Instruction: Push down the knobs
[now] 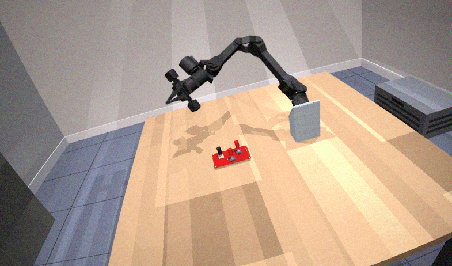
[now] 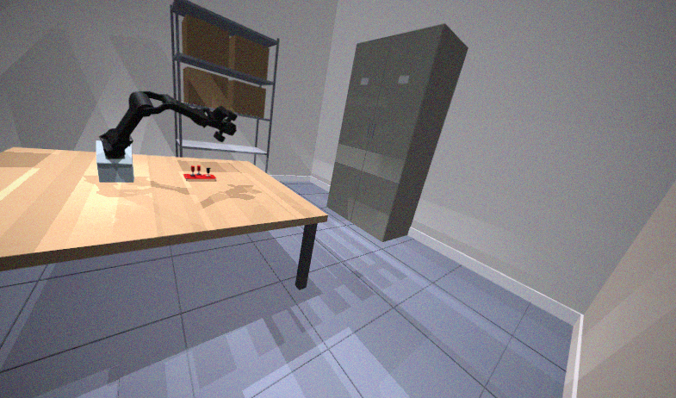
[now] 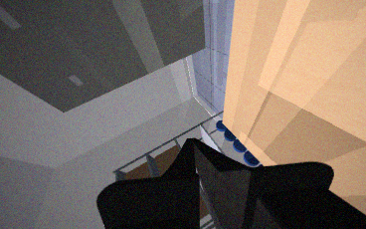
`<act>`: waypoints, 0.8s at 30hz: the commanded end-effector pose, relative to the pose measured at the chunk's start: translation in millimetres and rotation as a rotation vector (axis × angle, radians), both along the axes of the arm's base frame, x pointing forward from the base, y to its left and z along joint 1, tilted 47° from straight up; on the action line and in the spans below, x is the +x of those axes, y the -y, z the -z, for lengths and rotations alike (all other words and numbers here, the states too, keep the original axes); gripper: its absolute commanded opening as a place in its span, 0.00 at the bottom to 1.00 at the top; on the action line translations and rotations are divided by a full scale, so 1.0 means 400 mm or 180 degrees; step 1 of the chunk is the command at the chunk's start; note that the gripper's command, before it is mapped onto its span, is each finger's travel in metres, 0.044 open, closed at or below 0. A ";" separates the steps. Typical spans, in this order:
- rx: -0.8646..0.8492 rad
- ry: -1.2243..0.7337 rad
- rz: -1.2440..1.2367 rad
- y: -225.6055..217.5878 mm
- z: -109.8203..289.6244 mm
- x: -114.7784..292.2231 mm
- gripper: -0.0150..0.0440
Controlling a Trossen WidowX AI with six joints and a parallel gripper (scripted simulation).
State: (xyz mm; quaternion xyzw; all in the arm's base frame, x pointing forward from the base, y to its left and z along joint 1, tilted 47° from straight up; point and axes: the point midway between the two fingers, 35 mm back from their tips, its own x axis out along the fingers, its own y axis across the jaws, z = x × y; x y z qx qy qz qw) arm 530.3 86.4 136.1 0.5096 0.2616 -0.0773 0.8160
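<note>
Your gripper [image 1: 169,99] hangs in the upper left of the top view, well above the table [image 1: 319,198] and well apart from the board, with its jaws pressed together on nothing; in the wrist view the two dark fingers meet in a single point at lower center, aimed past the table's edge toward the floor and wall. The red circuit board [image 1: 231,158] sits near the middle of the top view, flat on its short legs on the wood. On it you can see a black knob [image 1: 218,150] at the left end and a red knob [image 1: 236,143] toward the upper right, both standing tall above the board; a shorter red knob [image 1: 230,151] sits between them. The arm rises from a grey pedestal [image 1: 311,132] at right of center. In the exterior view the board [image 2: 200,176] lies just right of the pedestal [image 2: 114,172], with a shelf rack [image 2: 174,74] of brown boxes behind the table and a grey cabinet [image 2: 394,128] at center right.
</note>
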 end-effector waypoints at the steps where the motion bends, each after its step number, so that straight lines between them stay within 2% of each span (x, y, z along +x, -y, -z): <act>1: -0.0296 -0.0209 -0.0040 0.007 0.050 -0.015 0.25; 24: -0.1933 -0.1432 -0.0641 0.058 0.257 -0.156 0.25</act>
